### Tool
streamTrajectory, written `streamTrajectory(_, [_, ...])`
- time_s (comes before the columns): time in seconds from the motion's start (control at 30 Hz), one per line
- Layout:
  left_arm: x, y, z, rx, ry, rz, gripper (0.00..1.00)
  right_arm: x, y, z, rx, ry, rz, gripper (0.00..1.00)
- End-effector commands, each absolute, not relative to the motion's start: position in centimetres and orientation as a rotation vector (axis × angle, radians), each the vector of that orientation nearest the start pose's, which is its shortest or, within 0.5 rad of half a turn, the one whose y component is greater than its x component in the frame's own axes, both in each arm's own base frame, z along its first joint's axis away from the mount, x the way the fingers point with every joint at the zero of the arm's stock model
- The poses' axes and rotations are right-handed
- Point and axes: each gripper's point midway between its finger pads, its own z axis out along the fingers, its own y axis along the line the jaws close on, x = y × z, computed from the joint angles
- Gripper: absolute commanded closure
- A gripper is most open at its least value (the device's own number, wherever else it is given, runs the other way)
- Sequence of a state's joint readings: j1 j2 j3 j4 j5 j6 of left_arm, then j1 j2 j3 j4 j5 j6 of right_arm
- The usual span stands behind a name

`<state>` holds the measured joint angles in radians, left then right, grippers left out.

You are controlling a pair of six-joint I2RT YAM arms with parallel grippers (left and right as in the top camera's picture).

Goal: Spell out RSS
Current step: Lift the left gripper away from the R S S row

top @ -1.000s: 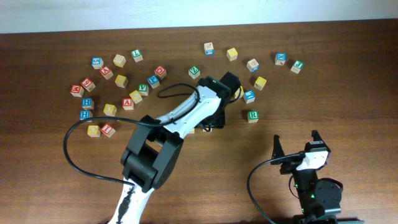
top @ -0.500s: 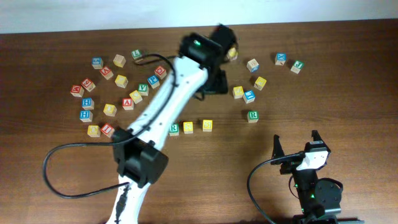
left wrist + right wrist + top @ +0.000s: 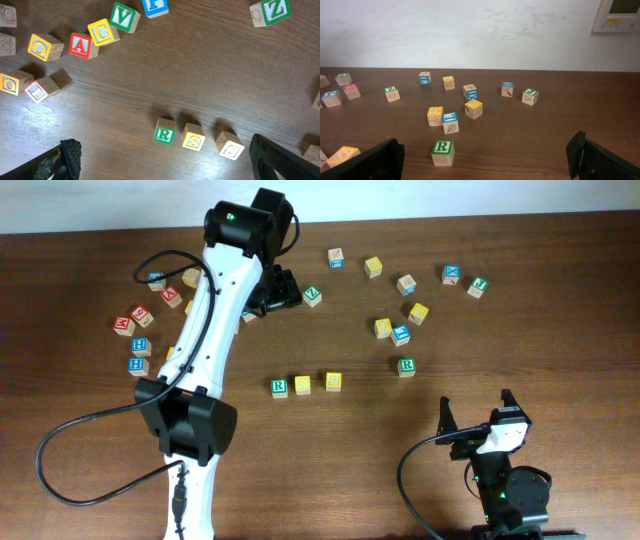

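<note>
A green R cube (image 3: 279, 386) and two yellow S cubes (image 3: 303, 384) (image 3: 333, 381) stand in a row left to right on the table's middle. In the left wrist view the R cube (image 3: 164, 134) and both S cubes (image 3: 193, 137) (image 3: 231, 146) lie below, between my fingers. My left gripper (image 3: 275, 288) is open and empty, raised over the far left of the table; it also shows in the left wrist view (image 3: 165, 162). My right gripper (image 3: 475, 420) is open and empty near the front right (image 3: 487, 165).
A second green R cube (image 3: 406, 366) stands alone right of the row, ahead of my right gripper (image 3: 442, 151). Several other letter cubes lie scattered at the far left (image 3: 140, 345) and far right (image 3: 410, 310). A white wall (image 3: 470, 30) borders the table's far edge.
My left arm has lifted off the row and swung back and to the left, uncovering the three cubes. The right arm has not moved.
</note>
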<state>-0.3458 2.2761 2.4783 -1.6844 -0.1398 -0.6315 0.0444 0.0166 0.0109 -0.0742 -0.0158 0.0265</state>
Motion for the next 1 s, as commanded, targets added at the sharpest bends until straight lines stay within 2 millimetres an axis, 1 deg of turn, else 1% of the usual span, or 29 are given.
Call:
streamTrajectory(0.0, [42.4,-12.4,18.1,-0.437,2.952,0.140,0.01,24.6,1.1,15.4,-0.009,1.658,0.061,0.02])
streamTrajectory(0.67, [42.5,-12.3,18.1,-0.434,2.953,0.140,0.01,24.6,1.1,15.4,-0.009,1.658,0.061,0.02])
streamTrajectory(0.73, [42.7,-11.3,18.1,-0.469,2.949,0.143,0.01,24.6,1.1,15.4,-0.009,1.658,0.061,0.02])
streamTrajectory(0.8, [43.0,-9.8,18.1,-0.506,2.950,0.141,0.01,24.6,1.1,15.4,-0.009,1.658,0.061,0.02])
streamTrajectory(0.87, [42.9,-9.5,17.6,-0.466,2.988,0.113,0.01,24.6,1.1,15.4,-0.009,1.658,0.060,0.02])
streamTrajectory(0.9, [42.6,-9.2,17.0,-0.439,3.015,0.124,0.01,24.6,1.1,15.4,-0.009,1.658,0.061,0.02])
streamTrajectory(0.97, [41.9,-8.6,15.7,-0.449,3.064,0.162,0.01,24.6,1.1,15.4,-0.009,1.658,0.061,0.02])
